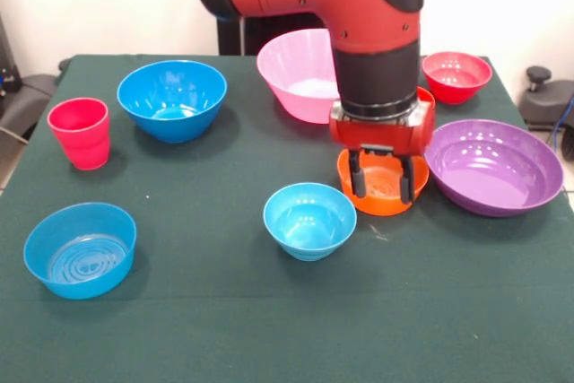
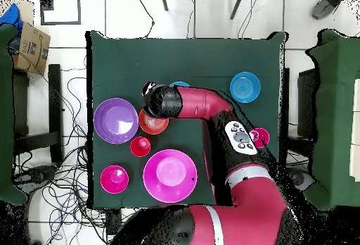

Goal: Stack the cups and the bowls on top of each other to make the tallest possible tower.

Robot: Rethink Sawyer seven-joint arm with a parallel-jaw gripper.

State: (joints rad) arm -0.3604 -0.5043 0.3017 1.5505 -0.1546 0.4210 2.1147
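My gripper [image 1: 382, 178] hangs down just in front of the small orange bowl [image 1: 384, 195]. Its fingers are apart and both tips are above the table, outside the bowl. The small light-blue bowl [image 1: 309, 220] stands just left of it, apart. The purple bowl [image 1: 492, 166] is to its right and the large pink bowl [image 1: 298, 73] behind it. The deep blue bowl [image 1: 172, 99], pinkish-red cup [image 1: 80, 133], small blue bowl [image 1: 79, 249] and small red bowl [image 1: 456, 75] stand separately. The orange-red cup [image 2: 140, 146] shows in the overhead view, between the purple bowl [image 2: 116, 120] and pink bowl [image 2: 169, 175]. Nothing is stacked.
The arm [image 2: 204, 105] covers the deep blue bowl in the overhead view. The dark green table [image 1: 269, 329] has bare cloth along its front edge. Cables and chairs [image 2: 14, 115] lie around the table.
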